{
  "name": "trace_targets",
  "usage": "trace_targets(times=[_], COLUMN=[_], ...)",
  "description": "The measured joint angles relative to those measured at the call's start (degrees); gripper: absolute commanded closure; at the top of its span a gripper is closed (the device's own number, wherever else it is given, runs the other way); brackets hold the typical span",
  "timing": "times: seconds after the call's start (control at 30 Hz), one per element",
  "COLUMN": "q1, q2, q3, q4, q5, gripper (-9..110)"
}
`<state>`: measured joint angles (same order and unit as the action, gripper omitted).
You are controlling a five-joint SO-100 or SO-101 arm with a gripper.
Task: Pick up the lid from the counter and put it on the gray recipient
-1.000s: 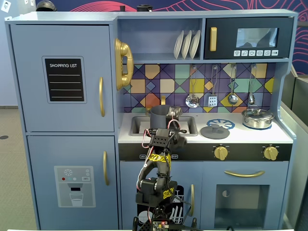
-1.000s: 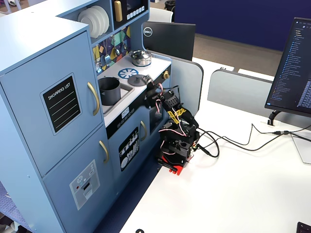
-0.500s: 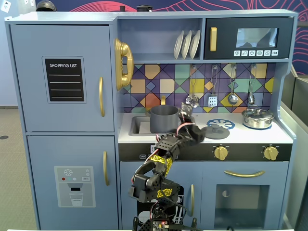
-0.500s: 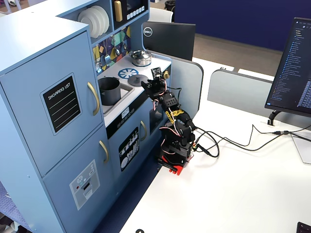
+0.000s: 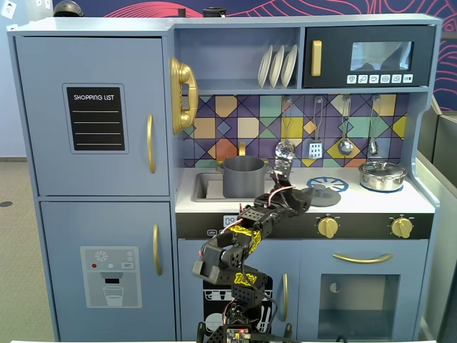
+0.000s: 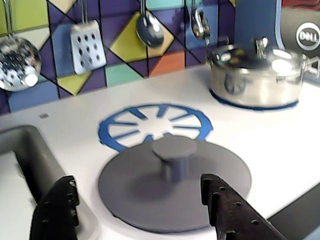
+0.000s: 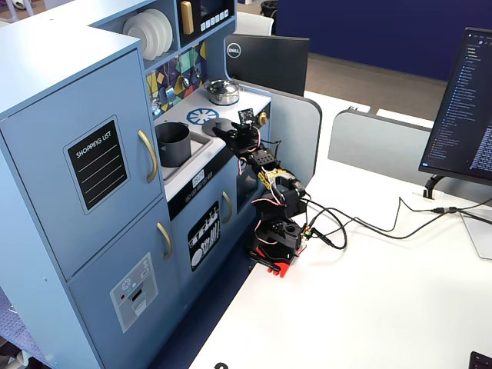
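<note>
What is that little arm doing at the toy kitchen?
A small black and yellow robot arm is reaching over the white counter of a blue play kitchen. Its hand is open, one finger on each side of a flat, round, matte dark-gray lid lying on the counter. The lid has not been lifted. The matte dark-gray cylindrical pot it belongs on sits uncovered in the sink.

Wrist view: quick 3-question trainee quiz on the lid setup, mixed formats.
1. True or false: the end effector is shut on the lid.
2. Multiple choice: in the wrist view, the lid lies A) on the silver pot B) flat on the counter, overlapping the blue burner ring C) in the sink.
3. Fill in: in a fixed view the gray pot sits in the ___.

Key: 1 false; 2 B; 3 sink.
</note>
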<state>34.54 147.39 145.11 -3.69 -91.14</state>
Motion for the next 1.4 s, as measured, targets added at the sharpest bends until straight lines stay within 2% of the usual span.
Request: trace_targets(times=[0.53, 1.1, 1.23, 1.33, 1.4], q1=[1.1, 1.1, 1.1, 1.1, 1.0], q2=[-22.0, -36.3, -38.8, -39.7, -39.9], q3=[-8.3, -17.8, -19.5, -20.1, -20.1], q4=[-10.4, -14.7, -15.0, -15.4, -15.8], q5=[0.2, 0.3, 0.9, 1.2, 1.3], gripper=[77, 80, 87, 99, 102])
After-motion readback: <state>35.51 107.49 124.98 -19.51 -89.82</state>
